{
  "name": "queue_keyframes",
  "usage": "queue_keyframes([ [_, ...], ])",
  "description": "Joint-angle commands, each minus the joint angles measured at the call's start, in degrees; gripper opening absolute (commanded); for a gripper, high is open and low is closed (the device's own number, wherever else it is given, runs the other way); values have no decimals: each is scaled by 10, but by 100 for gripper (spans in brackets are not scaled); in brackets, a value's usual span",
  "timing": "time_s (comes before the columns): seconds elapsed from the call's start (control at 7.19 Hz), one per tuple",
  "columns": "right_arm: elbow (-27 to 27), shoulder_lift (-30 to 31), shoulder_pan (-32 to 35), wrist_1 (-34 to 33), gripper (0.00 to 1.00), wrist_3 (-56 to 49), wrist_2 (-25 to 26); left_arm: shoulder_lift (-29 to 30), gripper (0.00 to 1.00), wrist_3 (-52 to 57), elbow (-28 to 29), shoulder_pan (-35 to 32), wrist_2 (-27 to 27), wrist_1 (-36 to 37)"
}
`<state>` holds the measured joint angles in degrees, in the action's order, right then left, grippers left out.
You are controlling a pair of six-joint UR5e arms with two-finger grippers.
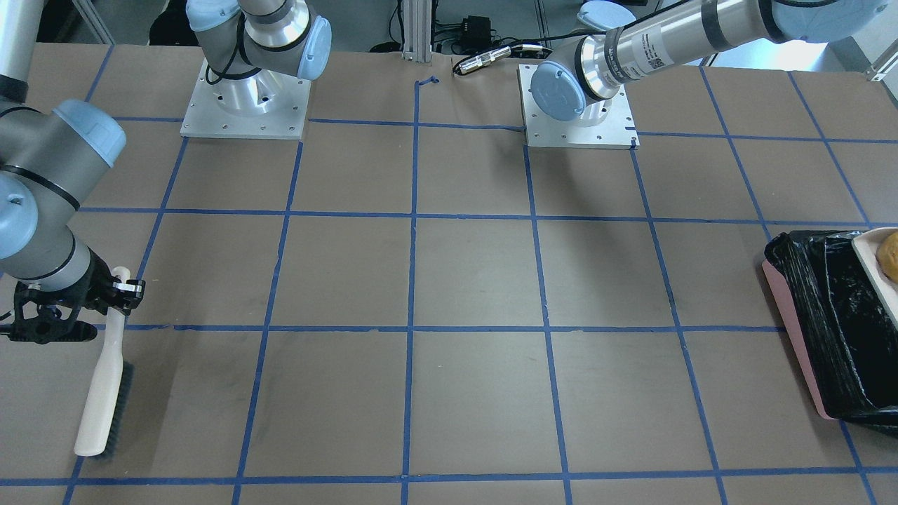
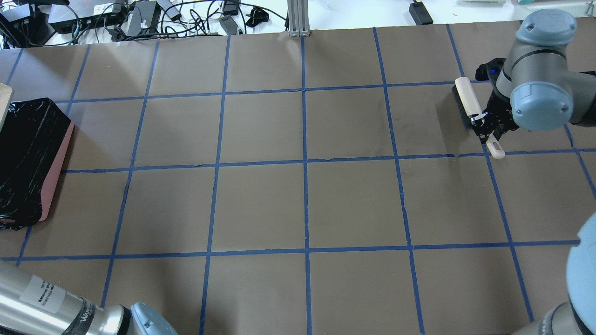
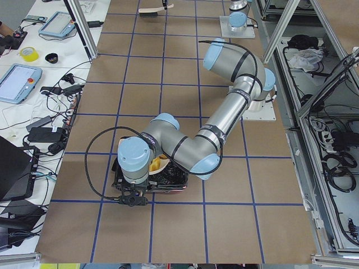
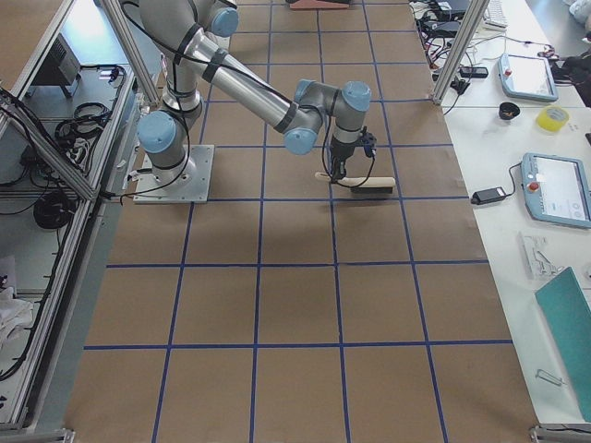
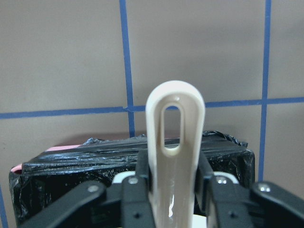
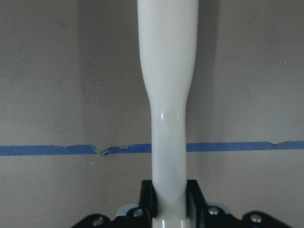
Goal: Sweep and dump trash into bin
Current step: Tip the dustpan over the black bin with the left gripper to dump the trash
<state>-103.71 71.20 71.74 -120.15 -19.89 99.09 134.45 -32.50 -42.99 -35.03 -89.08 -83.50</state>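
Observation:
My left gripper point(image 5: 173, 176) is shut on the looped handle of the beige dustpan point(image 1: 872, 265), which it holds over the bin point(image 1: 794, 330), a pink box lined with a black bag at the table's end. The amber-brown toy pastry point(image 1: 891, 256) lies in the dustpan. The sponge wedge and the croissant are out of view. My right gripper point(image 1: 116, 294) is shut on the handle of the beige brush point(image 1: 105, 393), whose dark bristles hang just above the table at the opposite end. The bin also shows in the overhead view point(image 2: 58, 163).
The brown table point(image 2: 302, 204) carries a grid of blue tape. The two arm bases stand on metal plates point(image 1: 245, 112) along the robot's edge. Cables and power bricks point(image 2: 139, 18) lie beyond the far edge.

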Motion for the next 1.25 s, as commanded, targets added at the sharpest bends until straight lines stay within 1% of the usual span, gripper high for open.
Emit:
queue_keyframes([
  [0.0,0,-1,-1,0,4,4,-5,6,0,6,5,0,-38,59],
  [0.28,0,-2,-1,3,5,6,-9,0,0,-3,2,-10,-55,104],
  [0.42,-1,-2,-1,4,5,6,-10,-4,0,-13,0,-34,-94,109],
  [0.56,-1,-2,-1,6,5,6,-12,-12,0,-21,-9,-63,-162,109],
  [0.7,-1,-2,-1,8,5,4,-13,-24,0,-25,-36,-72,-186,113],
  [0.83,-1,-1,-1,4,6,-1,-13,-31,0,-9,-91,-71,-256,168],
  [0.97,-1,-1,-1,8,6,-1,-13,-35,0,23,-135,-71,-281,272],
  [1.11,-1,-2,-1,3,14,0,-13,-46,0,26,-143,-72,-285,279],
])
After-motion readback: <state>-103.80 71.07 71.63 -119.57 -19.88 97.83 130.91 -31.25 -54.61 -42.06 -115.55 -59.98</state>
